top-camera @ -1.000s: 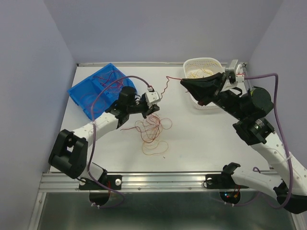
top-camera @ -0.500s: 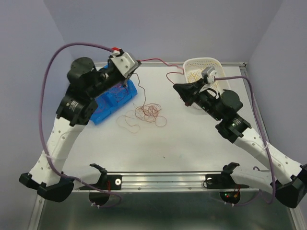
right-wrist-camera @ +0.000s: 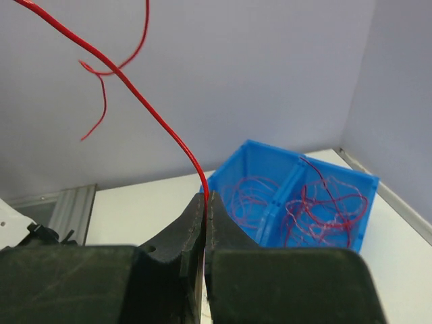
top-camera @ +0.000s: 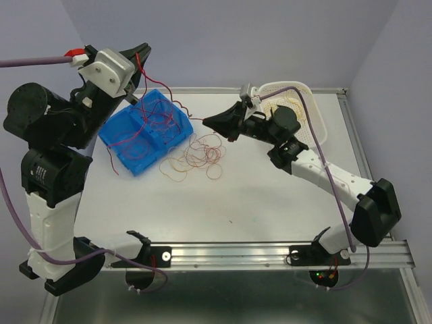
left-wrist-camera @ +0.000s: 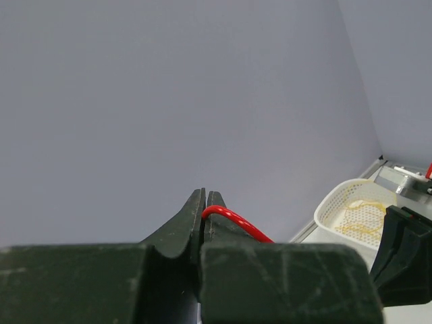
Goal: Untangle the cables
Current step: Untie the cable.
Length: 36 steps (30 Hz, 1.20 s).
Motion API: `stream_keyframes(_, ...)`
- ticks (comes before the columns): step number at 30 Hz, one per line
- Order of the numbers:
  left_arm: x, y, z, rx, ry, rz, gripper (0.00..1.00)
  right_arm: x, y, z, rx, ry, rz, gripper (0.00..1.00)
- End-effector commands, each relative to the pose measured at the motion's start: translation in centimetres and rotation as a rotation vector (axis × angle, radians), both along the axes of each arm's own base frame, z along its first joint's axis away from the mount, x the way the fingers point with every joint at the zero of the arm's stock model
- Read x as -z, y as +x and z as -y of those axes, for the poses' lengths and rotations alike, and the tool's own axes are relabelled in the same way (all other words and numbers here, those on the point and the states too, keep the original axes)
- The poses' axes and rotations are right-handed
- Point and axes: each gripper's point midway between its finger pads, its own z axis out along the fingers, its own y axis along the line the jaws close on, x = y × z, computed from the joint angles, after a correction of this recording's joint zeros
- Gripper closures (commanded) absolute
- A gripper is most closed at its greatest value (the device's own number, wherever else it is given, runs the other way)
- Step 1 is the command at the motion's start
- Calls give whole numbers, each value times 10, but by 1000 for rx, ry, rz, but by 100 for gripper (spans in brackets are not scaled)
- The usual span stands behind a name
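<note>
Bright even overhead light, soft faint shadows, sharp views, no glare

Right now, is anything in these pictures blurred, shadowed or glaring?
Top view: soft, even light on the table, only faint shadows, no glare. Left wrist view: the left hand is dark, its red cable and the distant white basket clear. Right wrist view: the right hand, its red cable and the blue bin are sharp.

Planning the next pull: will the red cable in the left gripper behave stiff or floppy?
Probably floppy: the red cable curls right out of the shut left gripper. Likely very light, being thin.
</note>
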Motion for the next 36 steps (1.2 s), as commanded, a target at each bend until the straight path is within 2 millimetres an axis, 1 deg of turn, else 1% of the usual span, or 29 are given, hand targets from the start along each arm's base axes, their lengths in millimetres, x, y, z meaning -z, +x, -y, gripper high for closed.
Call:
stream_keyframes(1,10,29,-15,-152,0,4,100,-31,-10,-21,-153,92,94,99)
stream_keyframes(4,14,37,-29,-241,-9,15,100,-32,-2,-33,-186,130,117,99)
stream_keyframes(5,18,43,-29,-261,-1,15,100,-17,8,-42,-197,122,88,99)
stream_keyframes(6,21,50,-34,-298,-3,9,100,-23,11,-46,-204,137,90,99)
stream_keyframes(8,23,57,-37,-318,0,11,100,-17,21,-55,-215,142,75,99)
stream_keyframes(9,26,66,-40,-331,2,4,100,1,32,-66,-222,130,47,99)
stream_keyframes(11,24,76,-41,-314,8,4,100,-7,40,-73,-233,164,59,99)
stream_keyframes(12,30,93,-45,-302,14,-19,100,15,51,-84,-236,150,23,99)
stream_keyframes(13,22,96,-48,-295,4,-6,100,7,54,-86,-251,174,27,99)
stream_keyframes(14,23,102,-50,-287,2,-11,100,8,56,-90,-264,198,42,100)
stream_keyframes(15,29,117,-48,-275,10,-27,100,24,65,-98,-268,202,16,99)
stream_keyframes(16,30,123,-49,-273,8,-28,100,30,71,-101,-268,219,7,100)
stream_keyframes(17,27,130,-54,-278,2,-11,100,14,70,-102,-284,276,41,99)
stream_keyframes(18,35,144,-53,-276,0,-28,100,38,82,-110,-281,277,8,100)
stream_keyframes(19,35,150,-52,-270,-4,-23,100,42,87,-113,-281,296,3,99)
stream_keyframes(21,39,166,-51,-254,1,-35,100,31,96,-119,-285,364,18,100)
stream_keyframes(22,47,183,-50,-253,4,-55,100,54,108,-128,-279,360,-11,99)
stream_keyframes(23,58,201,-50,-245,6,-79,100,47,116,-130,-259,405,8,100)
stream_keyframes(25,61,216,-51,-248,0,-77,100,85,134,-141,-230,419,-31,100)
stream_keyframes(26,68,226,-56,-259,-2,-89,100,90,143,-142,-205,448,-38,99)
stream_keyframes(27,81,241,-57,-260,5,-116,100,94,147,-145,-199,464,-42,99)
stream_keyframes(28,85,248,-59,-264,4,-123,100,89,151,-146,-198,497,-20,100)
stream_keyframes(29,90,255,-62,-265,2,-131,100,93,158,-147,-178,526,-39,99)
stream_keyframes(30,103,268,-69,-262,-1,-161,100,123,167,-152,-157,515,-74,100)
stream_keyframes(32,115,280,-77,-261,-9,-181,100,130,174,-153,-118,542,-85,99)
stream_keyframes(33,125,287,-79,-244,-12,-204,100,142,173,-158,-115,533,-101,99)
stream_keyframes(34,135,292,-84,-241,-13,-223,100,145,172,-160,-109,526,-101,99)
stream_keyframes(35,142,298,-94,-239,-15,-235,100,151,170,-163,-94,516,-113,99)
stream_keyframes(36,144,299,-98,-240,-13,-237,100,161,173,-163,-74,503,-124,99)
